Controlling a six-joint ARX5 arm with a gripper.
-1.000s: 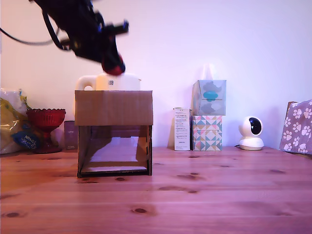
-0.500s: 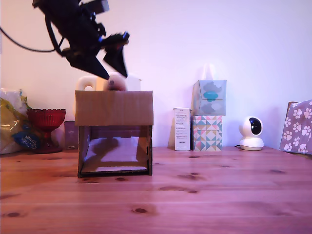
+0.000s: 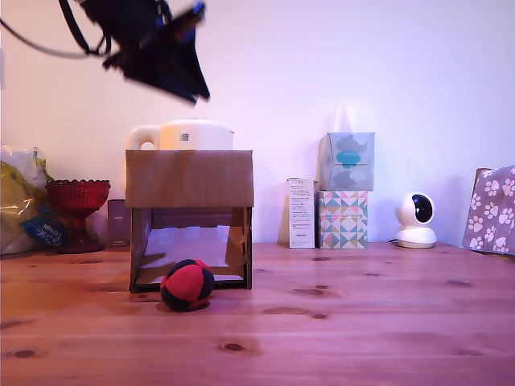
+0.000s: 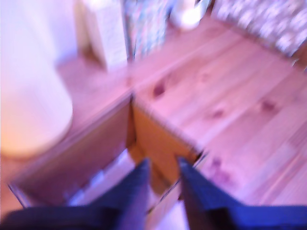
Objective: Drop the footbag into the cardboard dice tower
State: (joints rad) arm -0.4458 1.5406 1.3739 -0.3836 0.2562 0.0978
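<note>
Red-and-black panelled, the small soft footbag (image 3: 187, 284) sits on the knotty pine tabletop (image 3: 362, 322), touching the front lower edge of your brown corrugated cardboard dice tower (image 3: 190, 178), just outside its cut-out opening. Your dark gripper (image 4: 162, 168) hangs blurred above the tower's open top, fingers (image 4: 136, 179) apart and holding nothing.

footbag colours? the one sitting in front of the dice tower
Red and black panels on the footbag. Clearest in the exterior view.
</note>
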